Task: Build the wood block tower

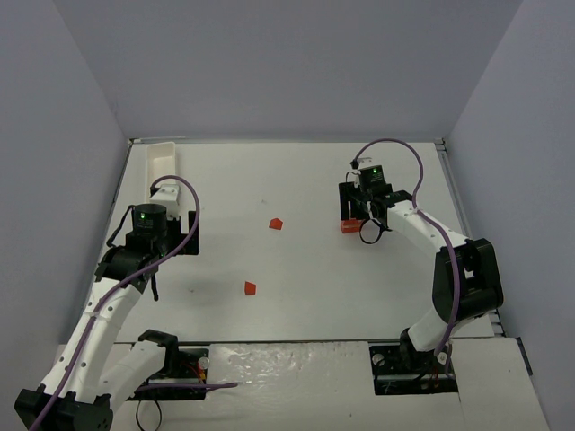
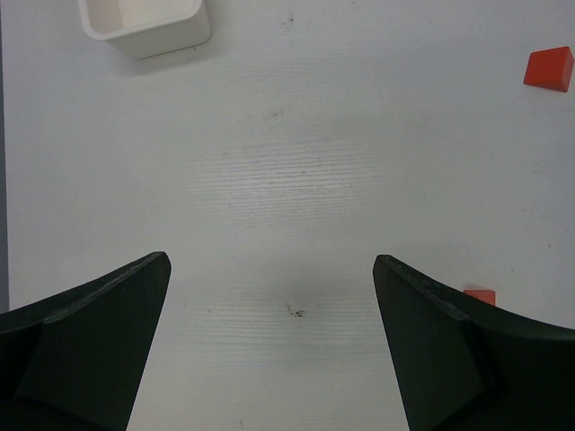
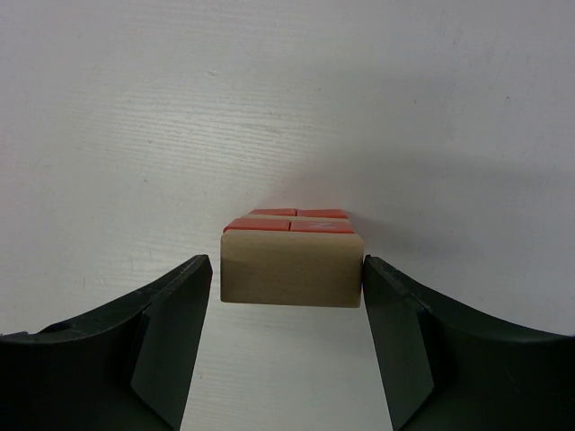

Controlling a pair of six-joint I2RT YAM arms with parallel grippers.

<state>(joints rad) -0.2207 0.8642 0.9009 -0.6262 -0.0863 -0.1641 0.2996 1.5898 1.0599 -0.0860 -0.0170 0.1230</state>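
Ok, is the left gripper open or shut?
Open. The left gripper has its fingers wide apart, with nothing between them.

The tray (image 1: 163, 166) lies in the far left corner of the table (image 1: 314, 305). A loose block (image 1: 276, 224) sits mid-table, and a second block (image 1: 250, 288) lies nearer and slightly left. The block tower (image 1: 350, 226) stands right of both, between the fingers of the right gripper (image 3: 287, 269).

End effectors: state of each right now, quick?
Left end effector: open, empty.
Right end effector: open, straddling the tan wood block; gap at one finger, not clamped.
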